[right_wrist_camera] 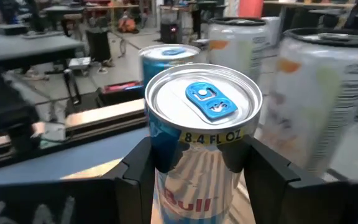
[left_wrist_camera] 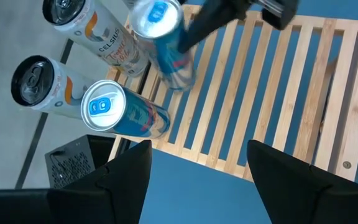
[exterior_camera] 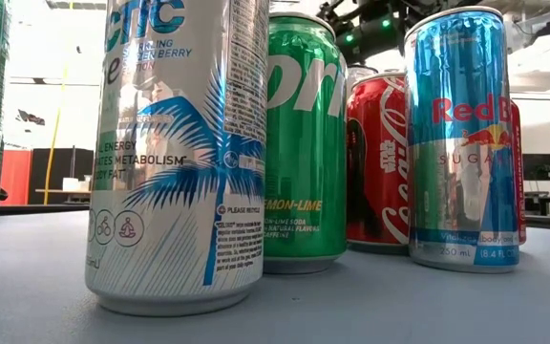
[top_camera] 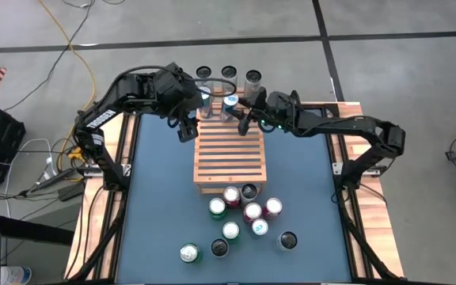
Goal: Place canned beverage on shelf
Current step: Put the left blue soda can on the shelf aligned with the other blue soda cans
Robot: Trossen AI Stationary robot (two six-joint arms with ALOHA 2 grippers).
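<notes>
blue tabletop (top_camera: 157,198), slatted wooden shelf (top_camera: 229,158), right gripper (right_wrist_camera: 194,165) jaws clamping slim blue can (right_wrist_camera: 199,143), left gripper (left_wrist_camera: 197,168) jaws wide, empty

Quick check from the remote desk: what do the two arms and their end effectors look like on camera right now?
Both arms are dark, jointed and glossy black, with cabling along the links. The left arm carries white lettering on its forearm. The left end effector has two broad, flat matte-black fingers; the right end effector has matching black fingers, and green lights glow near its wrist.
</notes>
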